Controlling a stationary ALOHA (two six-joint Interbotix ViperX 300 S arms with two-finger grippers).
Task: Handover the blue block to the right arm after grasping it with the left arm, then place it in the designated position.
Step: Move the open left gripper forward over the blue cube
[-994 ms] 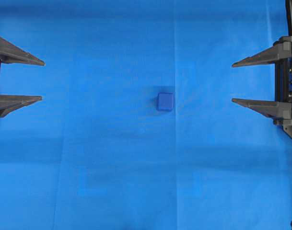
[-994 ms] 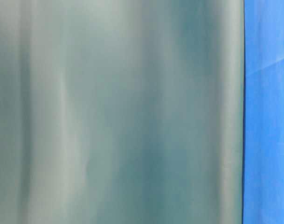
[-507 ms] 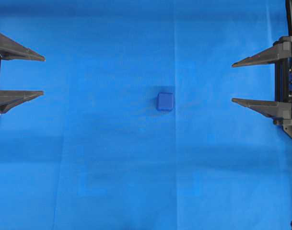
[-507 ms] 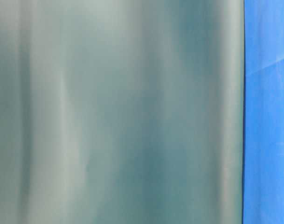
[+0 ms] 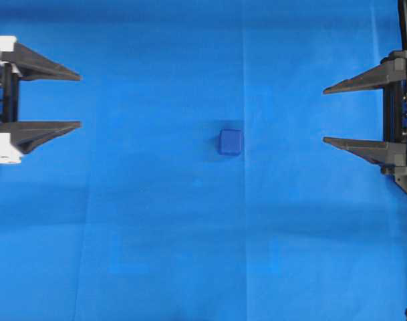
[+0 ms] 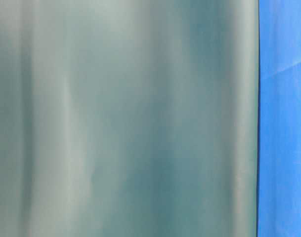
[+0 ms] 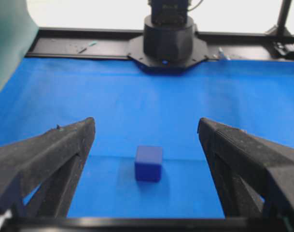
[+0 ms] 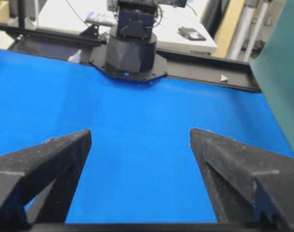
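1. Overhead exterior view: the blue cloth (image 5: 156,234) covers the desk, flat and bare.
2. The left claw (image 5: 79,100) and right claw (image 5: 323,114) both gape wide, released, each well apart from the block.
3. The blue block (image 5: 230,142) sits mid-cloth; it looks rigid, light, smooth, and its flat opposite faces suit a pinch.

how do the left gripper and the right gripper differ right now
The left gripper, with pointed black fingers, has white brackets at their bases; the right gripper has an all-black frame. The left gripper's wrist view has the small dark-blue cube lying between its fingers ahead; the right gripper's wrist view shows only bright blue cloth there. Both stand wide open, holding nothing, fingertips pointing toward the middle.
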